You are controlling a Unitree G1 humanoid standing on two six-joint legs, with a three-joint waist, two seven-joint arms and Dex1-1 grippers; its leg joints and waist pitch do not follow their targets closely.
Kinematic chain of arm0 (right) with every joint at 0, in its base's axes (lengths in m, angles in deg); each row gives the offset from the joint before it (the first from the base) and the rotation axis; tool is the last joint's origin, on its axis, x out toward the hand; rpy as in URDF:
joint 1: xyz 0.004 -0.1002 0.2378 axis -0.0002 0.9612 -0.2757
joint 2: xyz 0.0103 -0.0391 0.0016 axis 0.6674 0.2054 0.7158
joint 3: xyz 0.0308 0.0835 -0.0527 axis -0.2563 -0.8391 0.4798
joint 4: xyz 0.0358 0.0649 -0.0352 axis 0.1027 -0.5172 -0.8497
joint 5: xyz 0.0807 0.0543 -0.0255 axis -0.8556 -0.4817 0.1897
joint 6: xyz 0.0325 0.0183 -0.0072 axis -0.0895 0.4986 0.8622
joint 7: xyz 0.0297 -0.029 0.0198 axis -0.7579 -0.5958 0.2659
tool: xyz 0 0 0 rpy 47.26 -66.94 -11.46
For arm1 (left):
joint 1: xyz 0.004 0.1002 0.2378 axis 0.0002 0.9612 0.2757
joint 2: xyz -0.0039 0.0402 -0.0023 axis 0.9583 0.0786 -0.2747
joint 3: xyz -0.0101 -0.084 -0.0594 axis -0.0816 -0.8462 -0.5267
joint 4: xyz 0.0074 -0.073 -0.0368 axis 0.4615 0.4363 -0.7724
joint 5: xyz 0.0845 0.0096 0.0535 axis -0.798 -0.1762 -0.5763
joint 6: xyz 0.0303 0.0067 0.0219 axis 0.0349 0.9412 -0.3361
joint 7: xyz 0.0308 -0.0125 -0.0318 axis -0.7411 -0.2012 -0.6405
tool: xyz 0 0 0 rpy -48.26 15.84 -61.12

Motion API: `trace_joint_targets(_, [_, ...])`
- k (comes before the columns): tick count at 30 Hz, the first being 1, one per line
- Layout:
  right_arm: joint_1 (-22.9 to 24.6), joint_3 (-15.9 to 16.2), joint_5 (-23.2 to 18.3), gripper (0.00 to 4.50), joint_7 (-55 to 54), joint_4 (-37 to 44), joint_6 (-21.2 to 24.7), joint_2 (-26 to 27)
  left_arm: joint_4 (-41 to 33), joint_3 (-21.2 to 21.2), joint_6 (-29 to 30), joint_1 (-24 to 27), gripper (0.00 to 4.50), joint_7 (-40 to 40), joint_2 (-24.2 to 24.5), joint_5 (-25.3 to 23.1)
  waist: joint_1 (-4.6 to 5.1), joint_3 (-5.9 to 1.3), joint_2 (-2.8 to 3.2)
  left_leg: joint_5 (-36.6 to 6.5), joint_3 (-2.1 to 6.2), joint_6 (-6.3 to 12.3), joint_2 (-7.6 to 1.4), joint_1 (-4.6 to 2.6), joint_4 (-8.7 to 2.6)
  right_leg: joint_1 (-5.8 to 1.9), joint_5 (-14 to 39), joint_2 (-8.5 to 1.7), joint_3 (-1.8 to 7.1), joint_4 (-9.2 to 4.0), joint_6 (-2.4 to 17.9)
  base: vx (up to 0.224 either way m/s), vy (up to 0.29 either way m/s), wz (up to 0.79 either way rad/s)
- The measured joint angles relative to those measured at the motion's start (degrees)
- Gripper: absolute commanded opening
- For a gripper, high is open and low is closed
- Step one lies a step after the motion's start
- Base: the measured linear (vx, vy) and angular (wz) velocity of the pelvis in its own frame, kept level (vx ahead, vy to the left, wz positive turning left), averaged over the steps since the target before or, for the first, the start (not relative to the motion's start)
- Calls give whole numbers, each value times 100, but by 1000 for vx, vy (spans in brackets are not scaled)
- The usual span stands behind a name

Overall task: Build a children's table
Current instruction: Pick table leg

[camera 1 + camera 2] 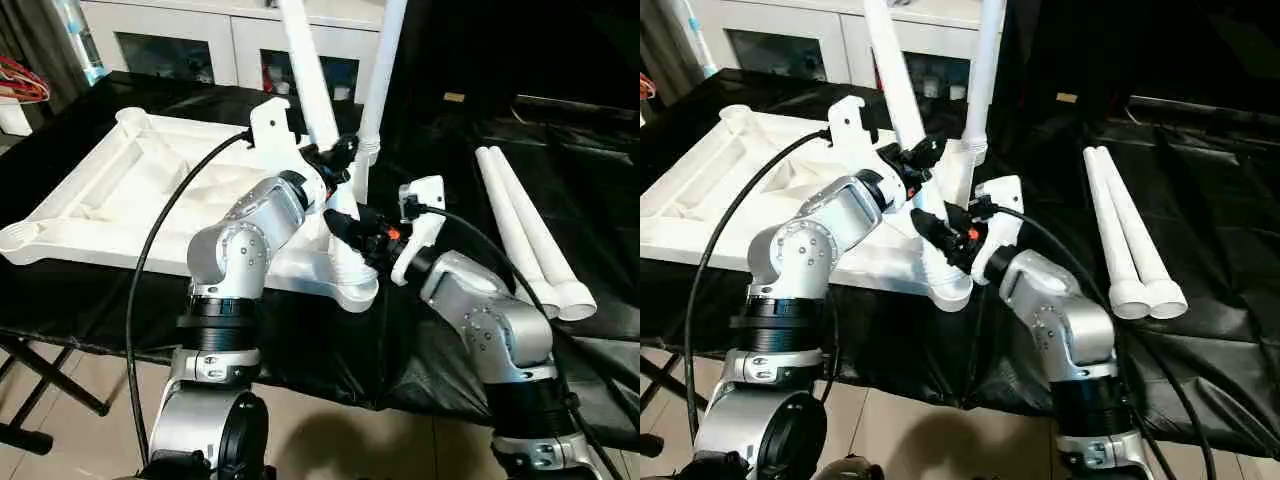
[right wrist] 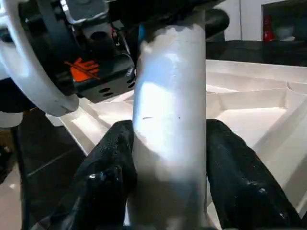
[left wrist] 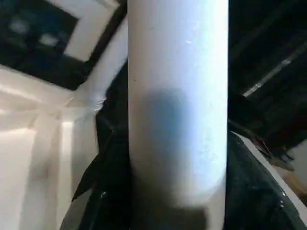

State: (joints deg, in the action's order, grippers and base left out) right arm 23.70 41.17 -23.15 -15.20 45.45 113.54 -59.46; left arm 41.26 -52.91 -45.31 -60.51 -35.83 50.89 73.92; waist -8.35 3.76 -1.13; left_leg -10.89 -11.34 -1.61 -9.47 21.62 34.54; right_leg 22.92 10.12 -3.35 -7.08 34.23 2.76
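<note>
The children's table top (image 1: 110, 190) lies upside down on a black-covered bench, ribs and corner sockets facing up. A white leg (image 1: 305, 70) leans over the near right corner socket (image 1: 355, 285). My left gripper (image 1: 338, 158) is shut on this leg partway up, and its black fingers (image 3: 103, 191) press the leg's sides. My right gripper (image 1: 352, 228) is shut on the same leg (image 2: 170, 120) lower down, just above the socket, with its fingers (image 2: 108, 177) on both sides. A second leg (image 1: 380, 90) stands upright in the far right corner.
Two loose white legs (image 1: 530, 225) lie side by side on the black cloth to the right. A white glass-doored cabinet (image 1: 230, 40) stands behind the bench. Black cables (image 1: 150, 260) loop from both wrists. The bench's front edge runs just below the table top.
</note>
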Motion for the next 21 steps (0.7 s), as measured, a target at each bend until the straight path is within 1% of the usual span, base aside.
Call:
trace_joint_targets(2, [-12,-35,-82,264,136,22,11,-54,-45,147,31,87,188,290,78,20,2,-1,1,0,0,0,0,-1,0,-1,-2,0,0,0,2,0,0,0])
trace_joint_targets(3, [-11,-47,-183,277,310,21,81,-162,-93,228,142,148,188,577,185,117,-2,0,1,0,0,0,0,0,0,-1,-3,0,0,-1,1,0,0,0])
trace_joint_targets(4, [-9,-44,-399,277,700,21,279,-429,-229,402,351,280,188,1105,402,364,-7,0,2,1,-1,2,1,0,0,-1,-4,0,0,-1,3,0,0,0])
trace_joint_targets(5, [-7,-59,-484,292,861,21,340,-522,-258,467,442,327,188,1311,477,461,-10,0,1,1,-1,3,0,0,1,-2,-5,0,0,0,4,0,0,0])
trace_joint_targets(6, [-9,-64,-651,303,1148,32,503,-689,-276,500,576,366,188,1644,597,608,-5,0,3,2,-1,3,0,-1,2,-1,-7,0,0,0,6,0,0,0])
trace_joint_targets(9, [30,-51,-1079,304,1855,167,891,-1022,-438,708,822,398,188,2443,891,961,-10,0,17,2,-1,2,0,-1,2,-1,-12,0,0,1,14,0,0,0])
trace_joint_targets(11, [28,-60,-1224,304,2096,227,993,-1126,-499,727,895,398,188,2763,994,1074,-15,-1,18,2,-1,2,-1,-6,3,-5,-12,0,0,2,15,0,0,0])
trace_joint_targets(12, [33,-49,-1389,304,2361,226,1139,-1265,-535,774,953,412,188,3171,1095,1228,-15,-1,17,1,-1,1,0,-5,4,-5,-12,0,0,2,13,0,0,0])
trace_joint_targets(15, [34,-37,-1531,304,2746,224,1267,-1493,-625,798,1011,435,188,3748,1235,1445,-23,-1,17,1,-1,0,-1,-9,7,-8,-11,0,0,3,8,0,0,0])
trace_joint_targets(17, [33,59,-1575,304,2980,226,1298,-1616,-630,808,1013,435,188,4042,1298,1555,-25,-1,15,2,-1,0,-1,-11,7,-9,-6,0,0,4,-2,0,0,0])
trace_joint_targets(18, [30,164,-1584,304,3160,231,1316,-1719,-621,800,1027,433,188,4233,1341,1651,-27,-1,16,2,-2,0,-1,-13,9,-11,-6,0,0,5,-2,0,0,0])
trace_joint_targets(21, [29,325,-1589,304,3465,231,1368,-1866,-571,748,1074,371,188,4475,1338,1878,-40,-2,17,2,-1,0,-1,-13,13,-14,-7,0,0,5,-3,0,0,0])
